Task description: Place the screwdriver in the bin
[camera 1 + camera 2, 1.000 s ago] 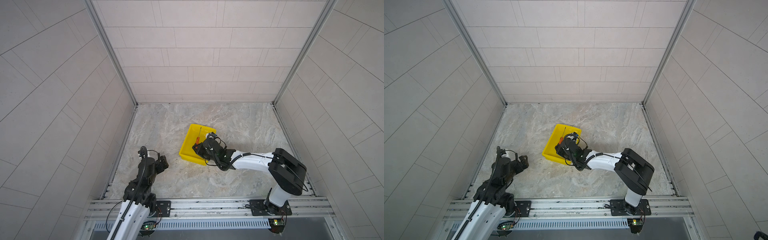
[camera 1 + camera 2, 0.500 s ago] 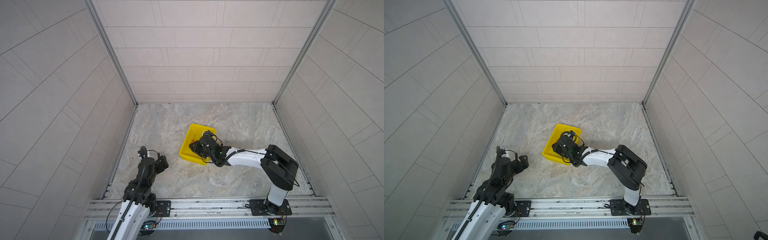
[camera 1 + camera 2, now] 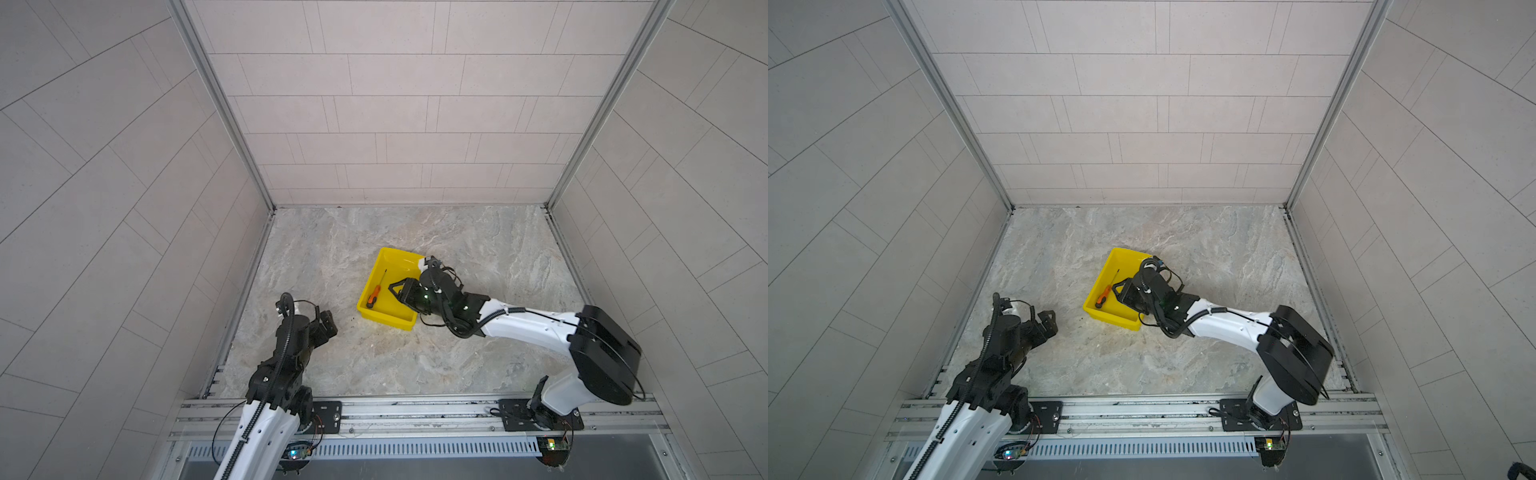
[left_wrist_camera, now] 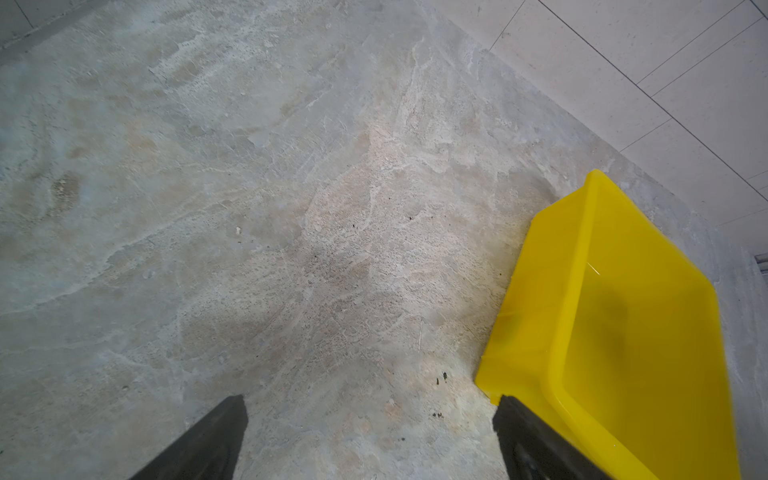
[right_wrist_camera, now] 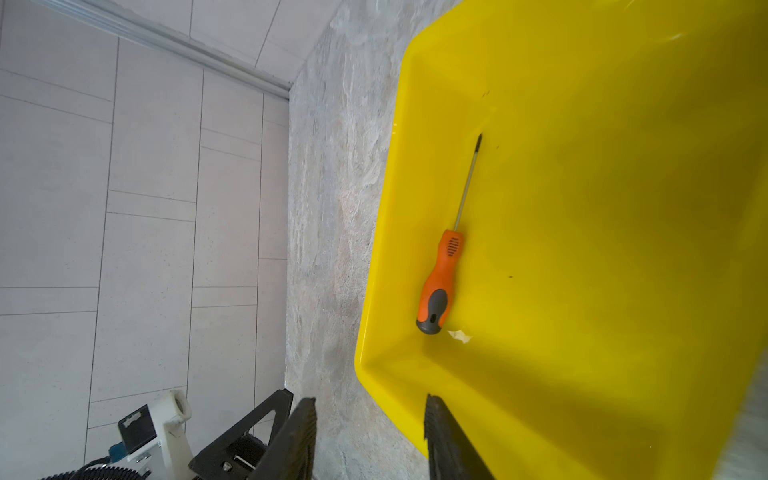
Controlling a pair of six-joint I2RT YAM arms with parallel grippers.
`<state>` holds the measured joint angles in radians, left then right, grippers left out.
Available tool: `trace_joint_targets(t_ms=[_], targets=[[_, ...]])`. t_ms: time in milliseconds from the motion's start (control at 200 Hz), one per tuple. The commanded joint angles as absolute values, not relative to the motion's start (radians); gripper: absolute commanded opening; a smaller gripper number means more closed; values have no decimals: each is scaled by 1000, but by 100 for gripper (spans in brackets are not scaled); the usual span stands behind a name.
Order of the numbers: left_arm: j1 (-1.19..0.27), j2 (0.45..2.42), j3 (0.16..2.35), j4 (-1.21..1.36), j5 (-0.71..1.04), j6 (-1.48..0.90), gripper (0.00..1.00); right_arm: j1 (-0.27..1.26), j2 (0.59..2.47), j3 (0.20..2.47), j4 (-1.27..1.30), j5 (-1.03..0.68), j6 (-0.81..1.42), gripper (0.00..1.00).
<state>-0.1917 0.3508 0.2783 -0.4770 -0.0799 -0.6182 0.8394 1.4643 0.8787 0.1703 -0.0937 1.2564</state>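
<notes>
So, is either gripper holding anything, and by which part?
Nothing is held. The screwdriver lies free in the bin; right gripper and left gripper are open, empty.

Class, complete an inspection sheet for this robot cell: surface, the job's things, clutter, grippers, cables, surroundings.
Surface: marbled stone tabletop, with dark specks near the bin.
Job's things: screwdriver lies flat inside the bin, beside one long wall; neither gripper touches it.
Clutter: one small pale scrap in the bin by the handle's end.
Grippers: right gripper over the bin, fingers apart, empty; left gripper beside the bin, fingers wide apart, empty.
Cables: black loops at the right wrist; ribbed conduit along the left arm.
Surroundings: tiled walls on three sides; metal rail at the front.
</notes>
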Motion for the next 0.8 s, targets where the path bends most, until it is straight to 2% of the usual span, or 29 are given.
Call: trace_joint_targets(t_ms=[0,75,250,350,420,510,615,796], targets=[[-187,341,270,-488,-87,-628,100,777,1290,809,-14,-17,1105,44],[-187,341,269,-488,-90,-632,100,745,1143,737,-121,101,974,46],[-188,340,268,-490,-94,-638,100,671,796,547,-379,400,655,60],[-187,337,267,-492,-100,-641,100,644,620,413,-459,537,583,61],[-188,339,267,-492,-112,-647,100,636,505,323,-486,571,605,62],[-187,346,267,-489,-110,-646,100,637,366,286,-467,501,562,63],[-187,360,267,-480,-117,-647,100,635,256,264,-496,550,569,63],[-187,397,275,-471,-111,-646,100,636,268,259,-482,516,558,63]])
